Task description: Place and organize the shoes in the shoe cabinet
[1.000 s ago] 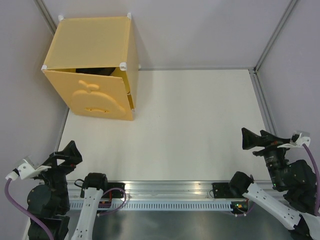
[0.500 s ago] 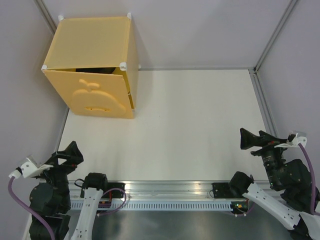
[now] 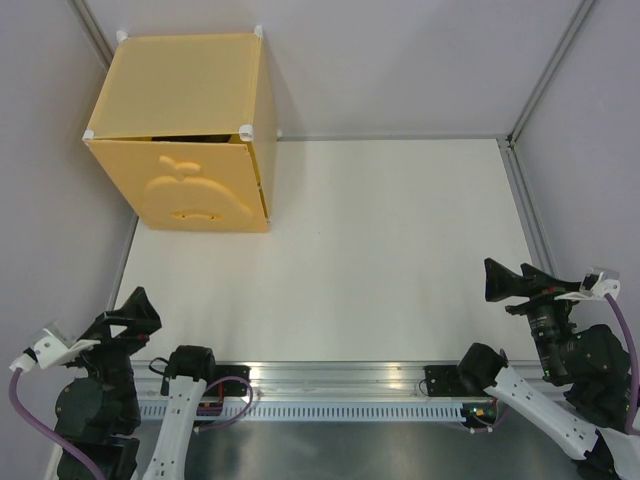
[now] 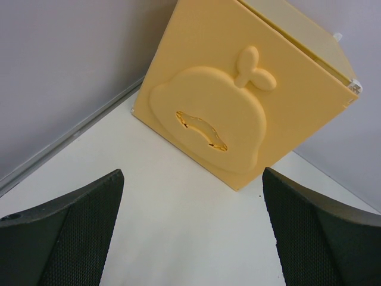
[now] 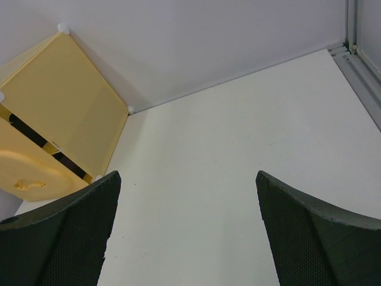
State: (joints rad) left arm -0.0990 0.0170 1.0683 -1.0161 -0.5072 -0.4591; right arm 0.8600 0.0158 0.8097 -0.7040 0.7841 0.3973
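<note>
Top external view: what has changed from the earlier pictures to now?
The left fingers drew back a little toward the near edge, holding nothing. The dark gap above the door of the shoe cabinet looks narrower. The right fingers, open and empty, barely moved; the cabinet itself stayed in place.

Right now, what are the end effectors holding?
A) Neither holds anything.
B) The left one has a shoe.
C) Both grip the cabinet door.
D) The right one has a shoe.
A: in the wrist views the left end effector and the right end effector are spread open with nothing between their fingers, both apart from the shoe cabinet.
</note>
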